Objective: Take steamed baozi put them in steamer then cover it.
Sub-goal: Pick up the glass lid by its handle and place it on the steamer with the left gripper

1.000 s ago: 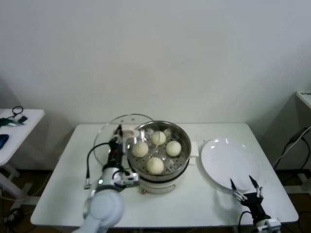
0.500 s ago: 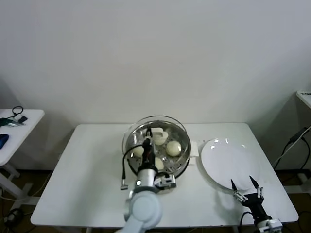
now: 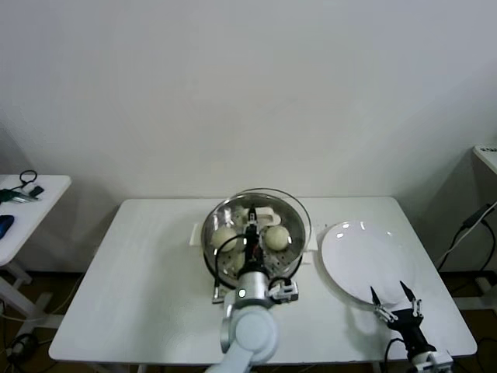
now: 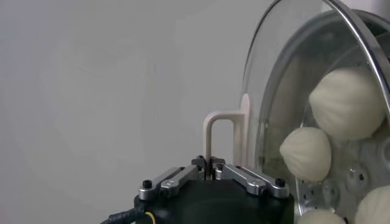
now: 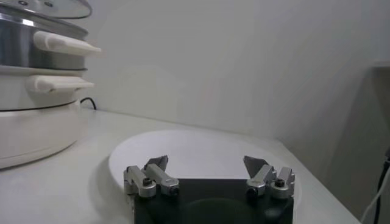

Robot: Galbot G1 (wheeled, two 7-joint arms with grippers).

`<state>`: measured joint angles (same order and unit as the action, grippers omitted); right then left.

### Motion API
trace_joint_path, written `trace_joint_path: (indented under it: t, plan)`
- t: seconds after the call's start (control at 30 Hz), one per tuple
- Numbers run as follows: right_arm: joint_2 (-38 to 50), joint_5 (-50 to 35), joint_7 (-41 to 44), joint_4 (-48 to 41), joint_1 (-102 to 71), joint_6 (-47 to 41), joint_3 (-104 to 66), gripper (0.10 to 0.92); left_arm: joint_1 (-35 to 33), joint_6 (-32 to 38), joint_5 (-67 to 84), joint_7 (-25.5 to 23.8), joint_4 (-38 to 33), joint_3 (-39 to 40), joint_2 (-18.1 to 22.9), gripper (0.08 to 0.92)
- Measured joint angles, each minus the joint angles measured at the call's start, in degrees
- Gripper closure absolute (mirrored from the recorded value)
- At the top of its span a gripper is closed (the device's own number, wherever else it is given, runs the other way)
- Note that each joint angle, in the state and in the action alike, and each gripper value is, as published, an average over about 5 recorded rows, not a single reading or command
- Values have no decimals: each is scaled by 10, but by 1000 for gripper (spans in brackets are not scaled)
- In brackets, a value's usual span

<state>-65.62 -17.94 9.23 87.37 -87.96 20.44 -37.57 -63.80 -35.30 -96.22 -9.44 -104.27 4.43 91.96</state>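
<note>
- Steamer (image 3: 256, 260) is our landmark: we see it sitting mid-table (image 3: 124, 295), shiny steel pot on its white base, with white side handles (image 5: 61, 42) stacked one above the other in the right wrist view.
- Over the steamer we have the glass lid (image 3: 273, 203), its rim just above the pot's rim and shifted a little toward the plate side, so we cannot call it seated.
- To the right of the steamer, just beside its base, we find the white plate (image 3: 361, 260), flat on the table.
- Above the steamer's middle comes our left gripper (image 3: 250, 233), arm rising from the near edge; in the left wrist view its jaws are clamped tight on the lid's white handle (image 4: 218, 131).
- Well right of the steamer, at the plate's near edge, our right gripper (image 3: 394, 299) is parked, fingers spread wide with nothing between them.
- Inside the steamer, on the hole-dotted tray (image 4: 356, 179), lie the steamed baozi (image 3: 276, 236); we make out pale round buns through the glass (image 4: 347, 103), close together, though the arm hides part of the group in the head view.
</note>
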Motion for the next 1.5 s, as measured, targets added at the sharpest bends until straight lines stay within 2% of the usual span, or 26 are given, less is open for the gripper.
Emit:
trace_joint_path:
  t: [1.0,1.13,1.5]
  plan:
    - [-3,-4,1,10,-12,4,-8,203,-7,10,-16,2,25,-9,-4,839]
    - [-2,-2,2,14,-12,-1,-9,203,-11,11,-6,-3,15,-5,-8,746]
    - [-3,5,3,22,-10,-14,-9,203,-36,18,34,-18,-48,-6,-31,425]
